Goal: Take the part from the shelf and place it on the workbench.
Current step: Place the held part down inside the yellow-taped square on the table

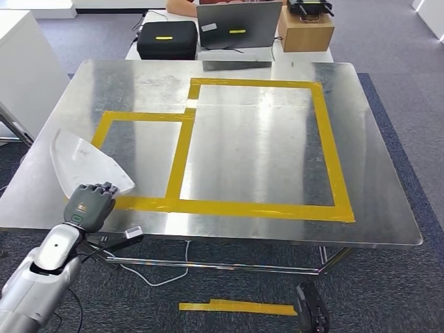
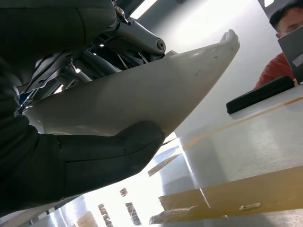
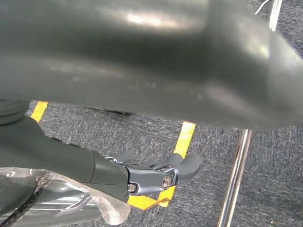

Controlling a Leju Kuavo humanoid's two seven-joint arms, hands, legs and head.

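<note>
The part (image 1: 86,163) is a white curved plastic shell, held over the near-left corner of the steel workbench (image 1: 261,139). My left hand (image 1: 90,205) grips its near end at the table's front edge. It overlaps the left side of the smaller yellow-taped rectangle (image 1: 141,159). In the left wrist view the thumb (image 2: 107,151) presses under the part (image 2: 143,90), which looks slightly above the metal surface. My right hand (image 3: 171,170) hangs beside the table leg over the carpet, fingers apart and holding nothing.
A larger yellow-taped rectangle (image 1: 319,139) marks the bench's middle and right. Behind the bench stand a black case (image 1: 166,38), a laptop (image 1: 238,24) and a cardboard box (image 1: 305,29), with a person seated there. A white cabinet (image 1: 21,69) stands at the left.
</note>
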